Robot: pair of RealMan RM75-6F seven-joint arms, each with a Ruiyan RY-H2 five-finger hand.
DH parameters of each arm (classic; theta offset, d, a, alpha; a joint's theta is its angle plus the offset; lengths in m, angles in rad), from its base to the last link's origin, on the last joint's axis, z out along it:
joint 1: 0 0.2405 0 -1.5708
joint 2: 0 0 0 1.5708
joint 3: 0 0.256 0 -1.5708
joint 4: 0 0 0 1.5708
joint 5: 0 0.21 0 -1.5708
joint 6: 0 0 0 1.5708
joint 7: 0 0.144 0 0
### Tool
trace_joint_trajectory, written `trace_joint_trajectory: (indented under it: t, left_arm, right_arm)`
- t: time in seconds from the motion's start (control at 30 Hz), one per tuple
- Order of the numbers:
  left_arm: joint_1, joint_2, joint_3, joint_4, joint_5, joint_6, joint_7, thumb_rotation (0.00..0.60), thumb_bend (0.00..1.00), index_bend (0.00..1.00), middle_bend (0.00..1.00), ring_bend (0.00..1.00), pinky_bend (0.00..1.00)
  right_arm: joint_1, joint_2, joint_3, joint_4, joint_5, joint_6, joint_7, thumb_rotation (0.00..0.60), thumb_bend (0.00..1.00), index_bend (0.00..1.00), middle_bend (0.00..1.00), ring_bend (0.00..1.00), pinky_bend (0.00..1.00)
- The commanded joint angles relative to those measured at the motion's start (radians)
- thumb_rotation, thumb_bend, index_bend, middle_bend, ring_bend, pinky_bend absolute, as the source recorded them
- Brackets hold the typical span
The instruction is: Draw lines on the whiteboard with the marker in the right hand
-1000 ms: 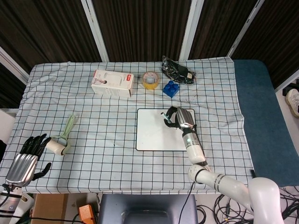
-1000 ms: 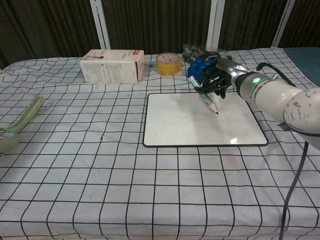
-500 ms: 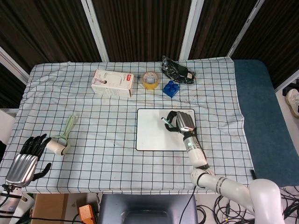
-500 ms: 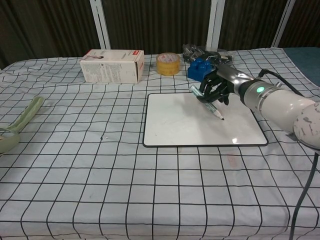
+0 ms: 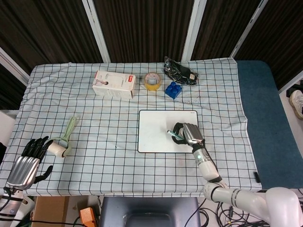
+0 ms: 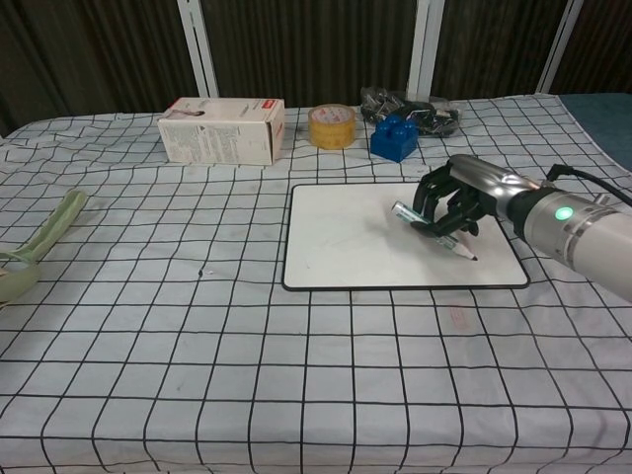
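Right hand (image 5: 188,134) grips the marker (image 5: 173,135) over the whiteboard (image 5: 156,131).
Head view: left hand (image 5: 26,159) rests at the table (image 5: 118,165) edge — fingers spread, holding nothing. Chest view: fingers (image 6: 446,197) curled round the marker, tilted — tip at the board's near right part.

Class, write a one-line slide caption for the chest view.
Right hand holds a grey marker tilted over the white rectangular whiteboard on the checked tablecloth.
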Motion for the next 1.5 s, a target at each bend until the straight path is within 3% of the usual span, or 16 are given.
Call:
trace_joint_trajectory:
  t: [0.03, 0.27, 0.53, 1.0, 1.5]
  left_arm:
    - [0.0, 0.0, 0.0, 0.0, 0.0, 0.0, 0.001, 0.6, 0.36, 0.0, 0.0, 0.0, 0.03]
    - [0.003, 0.002, 0.0, -0.001, 0.002, 0.007, -0.003, 0.6, 0.36, 0.0, 0.0, 0.0, 0.03]
    - [0.004, 0.003, 0.0, 0.0, 0.005, 0.012, -0.007, 0.6, 0.36, 0.0, 0.0, 0.0, 0.03]
    - [-0.001, -0.002, -0.001, 0.001, -0.003, -0.003, 0.003, 0.6, 0.36, 0.0, 0.0, 0.0, 0.03]
    - [-0.001, 0.0, 0.001, 0.001, 0.002, -0.002, 0.001, 0.6, 0.36, 0.0, 0.0, 0.0, 0.03]
  right_arm:
    - [-0.016, 0.011, -0.017, -0.016, -0.021, 0.006, 0.012, 0.6, 0.39, 1.0, 0.75, 0.74, 0.75]
    - [-0.045, 0.033, -0.032, -0.056, -0.072, 0.025, 0.057, 0.6, 0.39, 1.0, 0.75, 0.74, 0.75]
    - [-0.059, 0.071, 0.009, -0.103, -0.114, 0.078, 0.112, 0.6, 0.39, 1.0, 0.75, 0.74, 0.75]
    - [0.013, -0.099, 0.05, 0.187, -0.123, 0.052, 0.186, 0.6, 0.39, 1.0, 0.76, 0.75, 0.75]
    - [0.013, -0.145, 0.025, 0.258, -0.19, 0.073, 0.23, 0.6, 0.39, 1.0, 0.76, 0.75, 0.76]
